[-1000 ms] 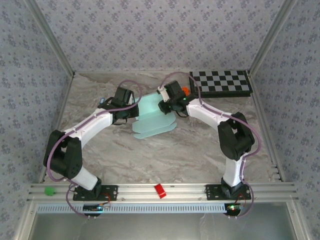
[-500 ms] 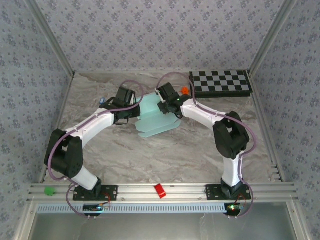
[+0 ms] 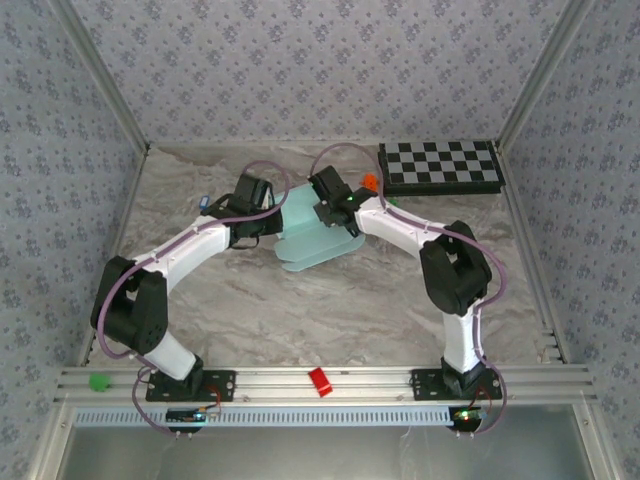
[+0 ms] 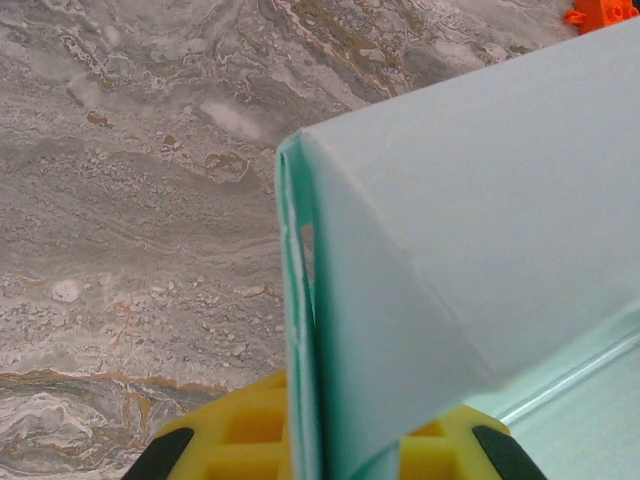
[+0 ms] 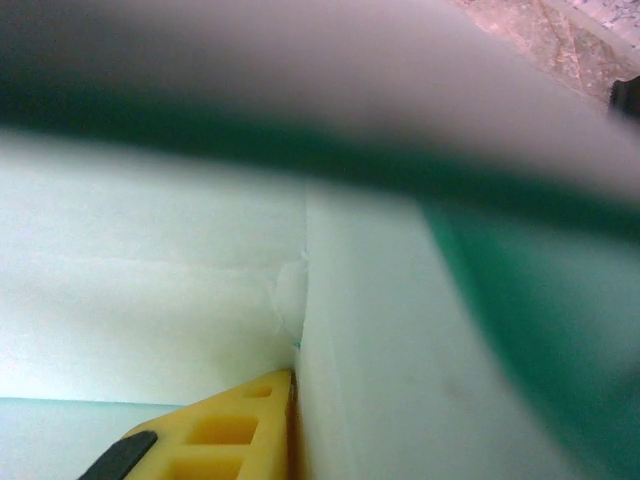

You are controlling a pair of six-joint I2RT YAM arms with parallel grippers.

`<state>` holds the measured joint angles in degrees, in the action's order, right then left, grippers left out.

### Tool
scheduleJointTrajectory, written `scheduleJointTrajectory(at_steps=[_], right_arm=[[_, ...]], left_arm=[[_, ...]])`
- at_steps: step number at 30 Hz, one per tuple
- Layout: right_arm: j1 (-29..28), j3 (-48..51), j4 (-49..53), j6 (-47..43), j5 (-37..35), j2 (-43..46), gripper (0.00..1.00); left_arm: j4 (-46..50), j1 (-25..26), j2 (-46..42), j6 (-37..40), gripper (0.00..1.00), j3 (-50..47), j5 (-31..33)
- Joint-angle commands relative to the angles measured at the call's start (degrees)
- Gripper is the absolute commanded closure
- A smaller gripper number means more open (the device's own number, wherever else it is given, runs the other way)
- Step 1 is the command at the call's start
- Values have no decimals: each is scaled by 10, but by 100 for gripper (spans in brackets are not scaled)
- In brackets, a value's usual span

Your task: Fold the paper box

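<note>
left gripper (image 3: 267, 224) is pinched tight on the paper box (image 3: 308, 238). On its wrist cam the two yellow fingers (image 4: 228, 442) sit either side of a folded edge of the card, which runs straight out ahead from between them. A wide panel slopes off to the gripper's right, with bare marble tabletop (image 4: 130, 200) to its left. There's a small orange piece (image 4: 601, 12) way out ahead, off to the right

right gripper (image 3: 333, 216) comes at the same box from the other side, so the box sits between the two tools. Its own cam shows one yellow finger (image 5: 215, 436) flat against an upright card wall just to its right, more card ahead of it and a blurry flap overhead. The other finger is hidden behind card, so I honestly can't tell if it's gripping or just pushing
</note>
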<state>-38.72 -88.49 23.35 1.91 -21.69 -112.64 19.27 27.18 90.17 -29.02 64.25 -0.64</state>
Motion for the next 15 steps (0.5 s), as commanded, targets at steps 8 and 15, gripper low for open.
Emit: scheduleJointTrajectory(at_steps=[8, 15], right_arm=[[24, -29, 92, 26, -162, -46, 76], [27, -40, 107, 43, -170, -56, 77]], left_arm=[[52, -5, -3, 9, 100, 23, 24], [57, -5, 0, 7, 100, 24, 31]])
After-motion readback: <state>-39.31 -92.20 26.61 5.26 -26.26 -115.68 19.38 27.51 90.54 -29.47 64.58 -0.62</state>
